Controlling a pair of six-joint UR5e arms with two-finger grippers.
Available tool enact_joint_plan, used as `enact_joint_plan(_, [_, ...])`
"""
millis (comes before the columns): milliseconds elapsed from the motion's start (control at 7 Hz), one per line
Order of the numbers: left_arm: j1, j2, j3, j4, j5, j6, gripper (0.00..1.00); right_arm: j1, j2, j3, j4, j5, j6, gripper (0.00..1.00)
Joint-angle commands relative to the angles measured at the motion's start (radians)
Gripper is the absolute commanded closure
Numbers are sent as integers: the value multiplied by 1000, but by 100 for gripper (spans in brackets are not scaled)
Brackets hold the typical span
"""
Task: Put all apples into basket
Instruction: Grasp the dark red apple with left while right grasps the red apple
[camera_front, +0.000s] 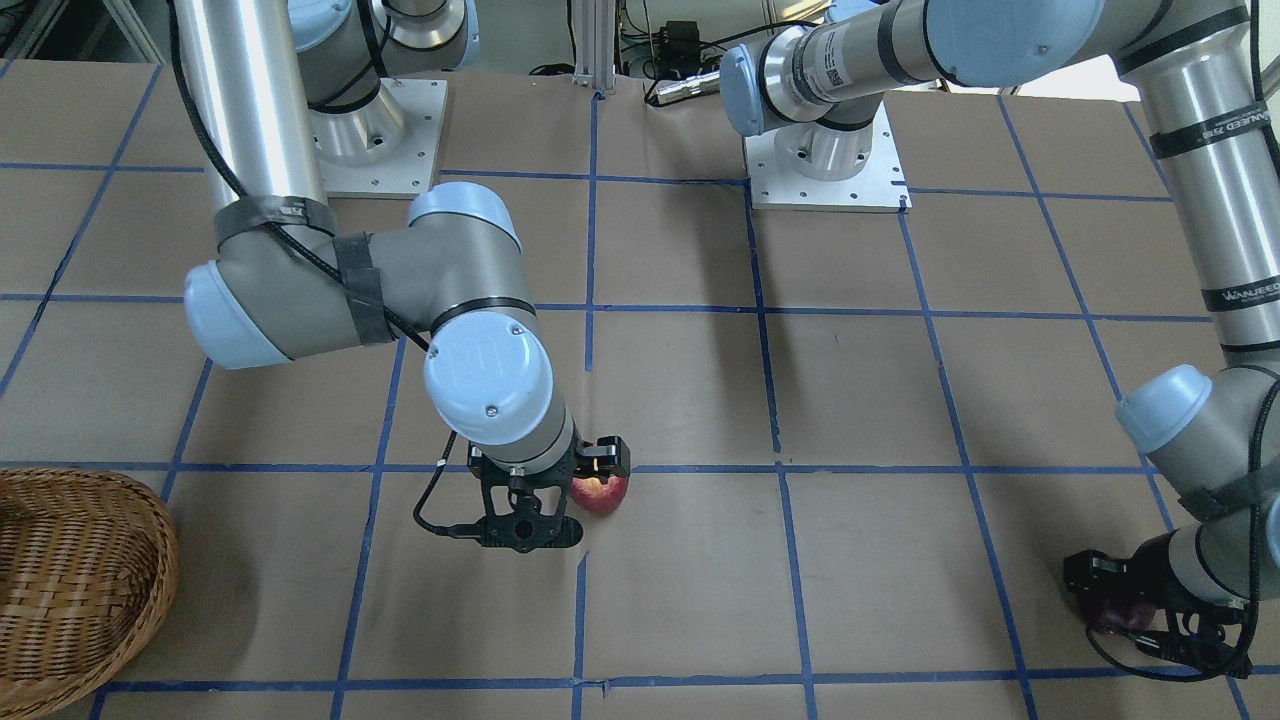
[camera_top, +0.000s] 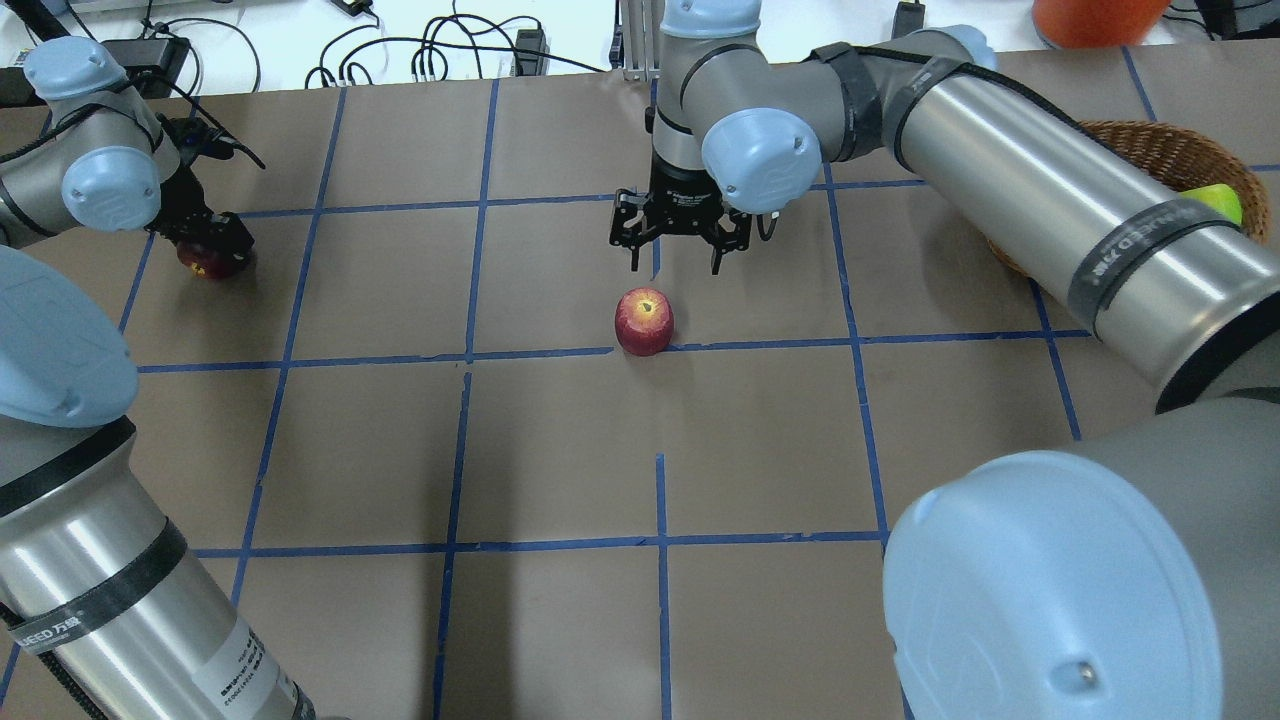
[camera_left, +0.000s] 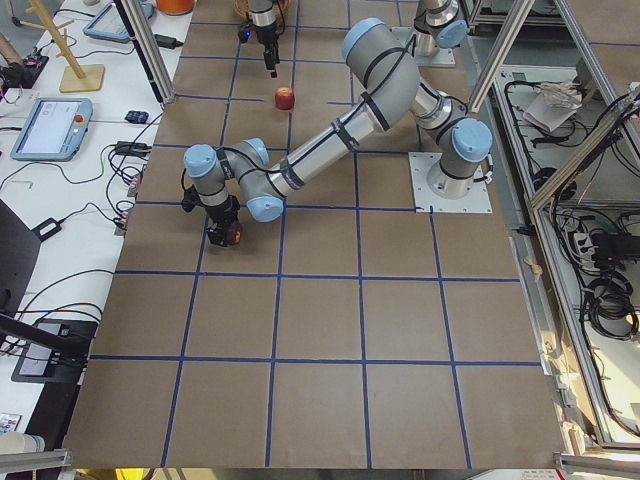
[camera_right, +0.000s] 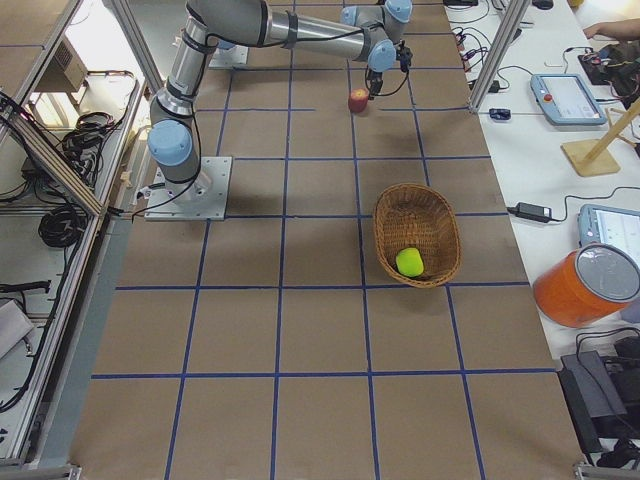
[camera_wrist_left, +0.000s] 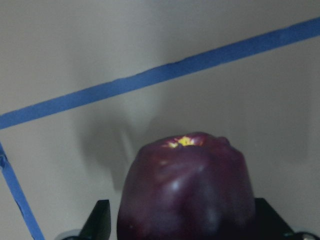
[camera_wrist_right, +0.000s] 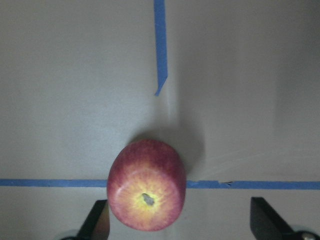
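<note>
Dark purple apple (camera_wrist_left: 185, 195) sat on the brown table (camera_top: 560, 450) between the fingers (camera_wrist_left: 100, 220) of the left gripper (camera_top: 212, 242), which were spread wide around it. Red apple (camera_top: 644, 320) sat on a blue line (camera_top: 760, 345) near the middle, and the right gripper (camera_top: 675, 268) hung just above it, wide open and holding nothing. Green apple (camera_right: 409, 262) lay in the basket (camera_right: 385, 215), well apart from the other two

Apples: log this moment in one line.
green apple in basket; red apple on table below open right pincer; maroon apple within left pincer
</note>
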Motion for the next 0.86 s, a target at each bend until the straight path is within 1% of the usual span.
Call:
enact_joint_plan(0, [-22, 29, -6, -18, 4, 1, 71, 42, 56, 1, -40, 2, 51, 0])
enact_joint_plan(143, [-35, 76, -20, -100, -7, -5, 71, 51, 72, 2, -40, 2, 51, 0])
enact_joint_plan(286, [-73, 154, -53, -189, -18, -60, 71, 62, 93, 2, -42, -1, 59, 0])
enact_joint_plan(429, [-122, 229, -124, -220, -18, -175, 71, 62, 107, 4, -43, -12, 59, 0])
enact_joint_plan(571, [-195, 292, -212, -219, -9, -328, 71, 62, 106, 5, -78, -20, 59, 31])
enact_joint_plan(714, [-256, 337, -289, -213, -19, -428, 71, 59, 101, 7, -106, -21, 44, 90])
